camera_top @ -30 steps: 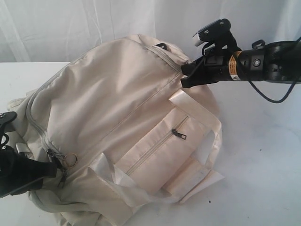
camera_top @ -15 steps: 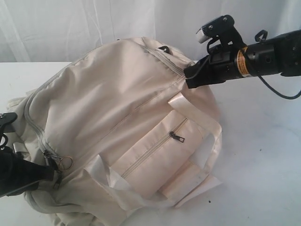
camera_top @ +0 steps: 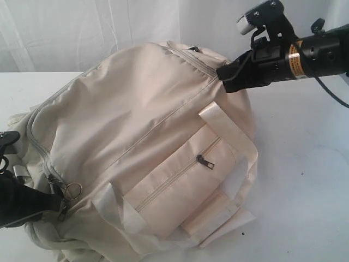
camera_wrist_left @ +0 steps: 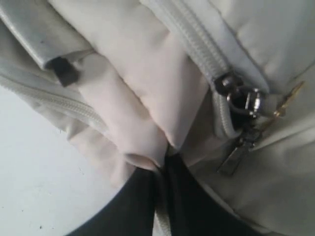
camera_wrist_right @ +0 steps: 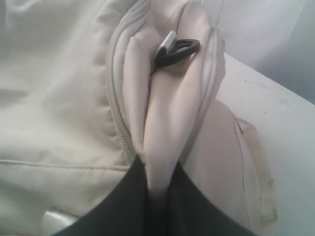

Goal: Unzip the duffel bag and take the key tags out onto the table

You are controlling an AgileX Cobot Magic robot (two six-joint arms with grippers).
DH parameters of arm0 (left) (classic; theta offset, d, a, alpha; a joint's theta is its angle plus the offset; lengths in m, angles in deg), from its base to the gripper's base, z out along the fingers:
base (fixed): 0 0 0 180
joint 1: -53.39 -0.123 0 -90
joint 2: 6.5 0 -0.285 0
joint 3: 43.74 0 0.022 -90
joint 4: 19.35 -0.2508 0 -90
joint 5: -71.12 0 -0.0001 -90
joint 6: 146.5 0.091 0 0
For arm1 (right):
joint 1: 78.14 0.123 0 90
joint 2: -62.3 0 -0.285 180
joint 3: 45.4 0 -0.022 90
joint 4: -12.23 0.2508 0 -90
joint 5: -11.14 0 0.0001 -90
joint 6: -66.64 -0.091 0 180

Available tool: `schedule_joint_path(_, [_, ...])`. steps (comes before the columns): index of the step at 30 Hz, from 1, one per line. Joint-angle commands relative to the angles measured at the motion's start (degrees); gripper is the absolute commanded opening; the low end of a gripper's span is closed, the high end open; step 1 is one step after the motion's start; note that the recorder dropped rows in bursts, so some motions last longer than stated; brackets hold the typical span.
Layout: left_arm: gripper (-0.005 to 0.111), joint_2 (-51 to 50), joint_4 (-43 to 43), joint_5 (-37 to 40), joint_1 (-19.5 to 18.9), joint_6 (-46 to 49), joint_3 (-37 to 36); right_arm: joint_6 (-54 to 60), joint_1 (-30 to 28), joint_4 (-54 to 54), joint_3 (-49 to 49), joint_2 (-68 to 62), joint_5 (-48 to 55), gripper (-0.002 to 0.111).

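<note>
The cream duffel bag (camera_top: pixel 136 142) lies across the white table (camera_top: pixel 305 180), its main zipper shut and its front pocket zipped. My left gripper (camera_top: pixel 54 203) is shut on a fold of bag fabric (camera_wrist_left: pixel 147 147) at the bag's near-left end, beside the metal zipper pulls (camera_wrist_left: pixel 243 105) and a key ring (camera_top: pixel 72 190). At the far-right end my right gripper (camera_top: pixel 224 79) is shut on a pinch of fabric (camera_wrist_right: pixel 162 147), holding that end up. A black strap loop (camera_wrist_right: pixel 177 51) shows past the pinch. The key tags are hidden.
A white curtain (camera_top: pixel 82 33) hangs behind the table. The bag's strap handles (camera_top: pixel 229 131) drape over its front side toward the right. Bare tabletop lies to the right of the bag and at the far left.
My right gripper has moved up and to the right with the pinched fabric, lifting the bag's far end. The bag's left end and its zipper pulls have slid slightly to the left.
</note>
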Motion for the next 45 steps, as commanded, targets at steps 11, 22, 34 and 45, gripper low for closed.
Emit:
schedule_joint_path(11, [0.0, 2.88, -3.72, 1.28, 0.01, 0.28, -0.09, -5.45, -7.27, 2.18, 6.29, 2.81, -13.02, 0.0])
schedule_joint_path(22, [0.0, 8.3, -12.94, -0.01, -1.26, -1.6, -0.09, -5.45, -9.56, 2.18, 12.25, 5.25, -25.92, 0.0])
schedule_joint_path(34, [0.0, 11.84, -16.31, 4.18, -7.4, -1.29, 5.62, -13.37, -11.84, 2.18, 16.3, 16.52, -27.78, 0.0])
schedule_joint_path(45, [0.0, 11.84, -16.31, 4.41, -7.4, 6.03, 7.19, -23.82, -11.84, 2.18, 23.7, 26.0, -34.37, 0.0])
